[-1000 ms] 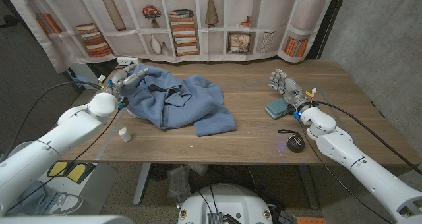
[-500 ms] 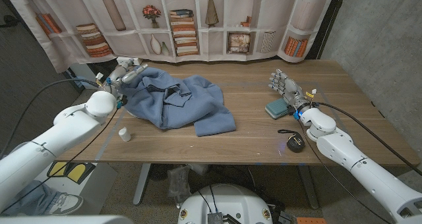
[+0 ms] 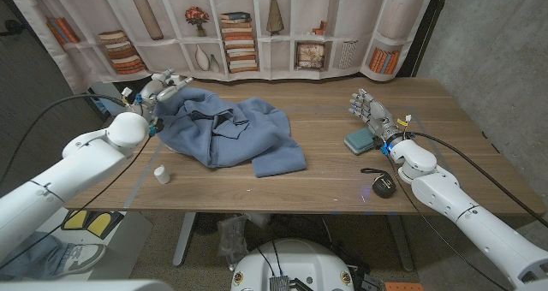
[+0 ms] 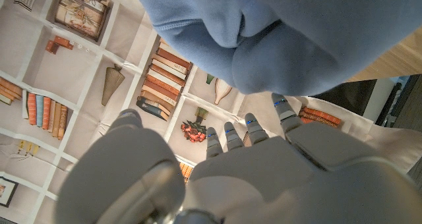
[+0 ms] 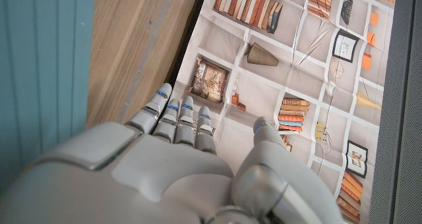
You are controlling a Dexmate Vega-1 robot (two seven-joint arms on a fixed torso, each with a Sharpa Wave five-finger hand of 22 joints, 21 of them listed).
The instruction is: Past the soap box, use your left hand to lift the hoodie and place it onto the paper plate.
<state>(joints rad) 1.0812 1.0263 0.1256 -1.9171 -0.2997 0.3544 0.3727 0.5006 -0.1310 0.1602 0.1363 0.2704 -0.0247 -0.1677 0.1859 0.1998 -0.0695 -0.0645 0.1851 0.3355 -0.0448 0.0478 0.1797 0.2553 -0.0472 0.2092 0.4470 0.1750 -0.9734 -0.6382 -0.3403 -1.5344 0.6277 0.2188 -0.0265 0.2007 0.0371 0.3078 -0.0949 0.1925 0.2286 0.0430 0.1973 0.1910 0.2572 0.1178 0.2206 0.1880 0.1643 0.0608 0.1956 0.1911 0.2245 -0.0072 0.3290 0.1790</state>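
A blue hoodie (image 3: pixel 227 133) lies crumpled on the left half of the wooden table (image 3: pixel 325 180). My left hand (image 3: pixel 163 87) hovers at the hoodie's far left corner with its fingers spread, holding nothing. In the left wrist view the hoodie (image 4: pixel 277 33) bulges just beyond the fingertips (image 4: pixel 231 135) of that hand (image 4: pixel 264 171). A teal soap box (image 3: pixel 360 140) sits on the right side of the table. My right hand (image 3: pixel 368 111) stands just behind it, fingers extended and empty. The soap box (image 5: pixel 39 66) shows beside my right hand (image 5: pixel 165 165) in the right wrist view.
A small white cylinder (image 3: pixel 160 175) stands near the table's front left edge. A black round object with a strap (image 3: pixel 383 186) lies at the front right, beside my right forearm. A bookshelf-print backdrop (image 3: pixel 257 34) hangs behind the table.
My left hand has drawn back slightly up and to the left, off the hoodie's corner. The hoodie and my right hand have not moved.
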